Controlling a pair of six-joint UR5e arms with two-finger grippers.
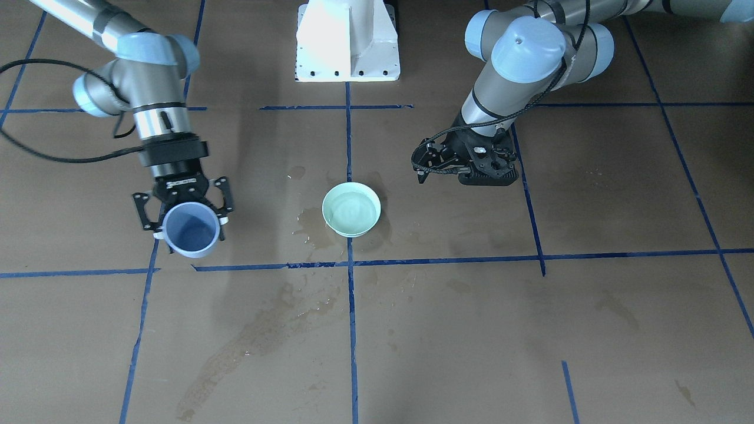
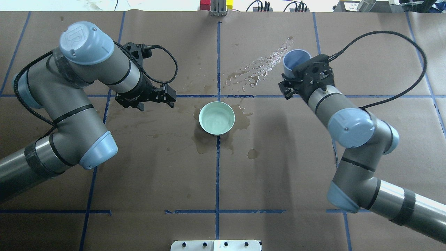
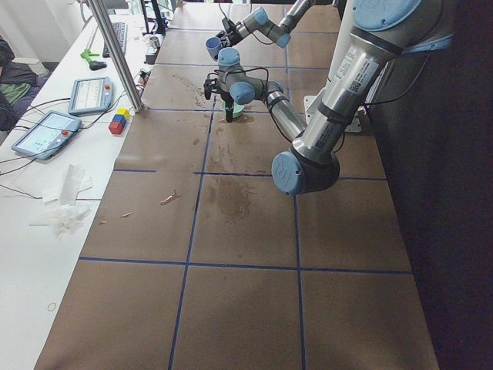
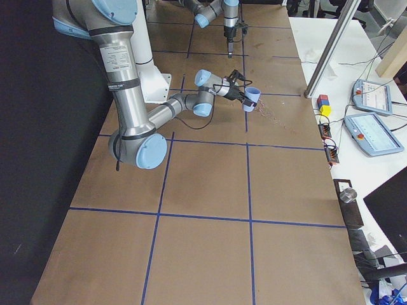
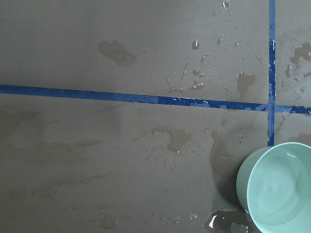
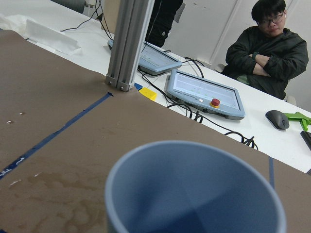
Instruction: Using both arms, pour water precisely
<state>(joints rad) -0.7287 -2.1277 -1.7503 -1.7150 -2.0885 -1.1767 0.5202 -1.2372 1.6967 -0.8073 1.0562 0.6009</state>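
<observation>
Front view: mint-green bowl (image 1: 351, 234) mid-table (image 1: 589, 330), water (image 1: 351, 207) inside, faintly rippled. Well apart from the bowl on the robot's right, the right gripper (image 1: 185, 217), clamped on a blue cup (image 1: 189, 232); near the bowl on the other side, the left gripper (image 1: 465, 175) — jaws spread, nothing between them. Overhead: cup beyond and right of the bowl, a glistening spill (image 2: 266, 62) between them, dark wet blotches (image 2: 207, 143) touching the bowl's foot. Right-end view: cup at the near arm's tip. Left wrist: bowl in the lower right corner, just beside blue tape (image 5: 146, 97). Right wrist: cup's rim up close — a seated person (image 6: 265, 48) beyond it.
</observation>
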